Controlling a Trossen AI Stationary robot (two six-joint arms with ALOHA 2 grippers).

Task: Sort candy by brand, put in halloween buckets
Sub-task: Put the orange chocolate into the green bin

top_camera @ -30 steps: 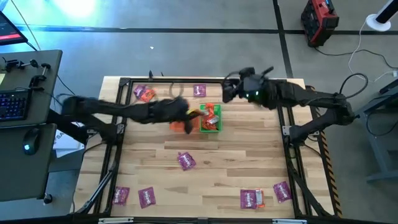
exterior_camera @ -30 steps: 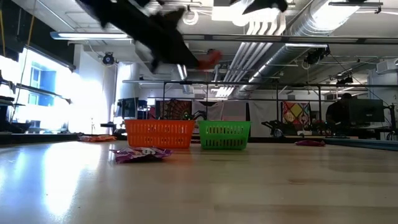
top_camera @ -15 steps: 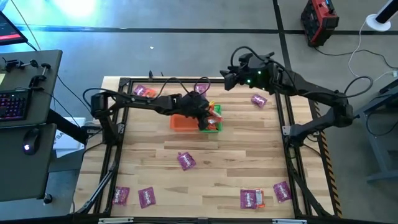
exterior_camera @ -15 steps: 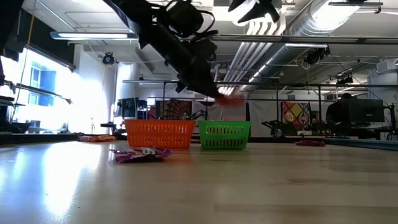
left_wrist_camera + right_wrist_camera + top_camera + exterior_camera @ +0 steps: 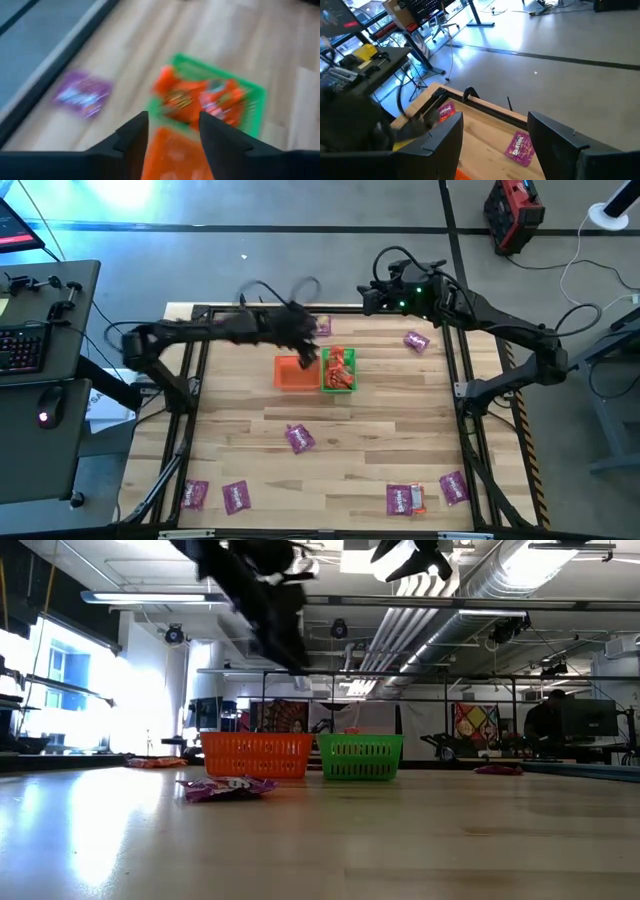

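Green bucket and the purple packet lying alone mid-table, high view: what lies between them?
Nothing: bare wood separates the green bucket from the purple packet, seen in the high view.

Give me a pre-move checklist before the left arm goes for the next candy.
1. Left end effector empty, fingers apart: ok.
2. Orange-red candy sits inside the green bucket: ok.
3. Orange bucket upright beside the green one: ok.
4. Purple candy lies free on the table, nothing on it: ok.
5. Right end effector open, hanging over the table's far edge, clear of the buckets: ok.
6. Contents of the orange bucket: none, it is empty.
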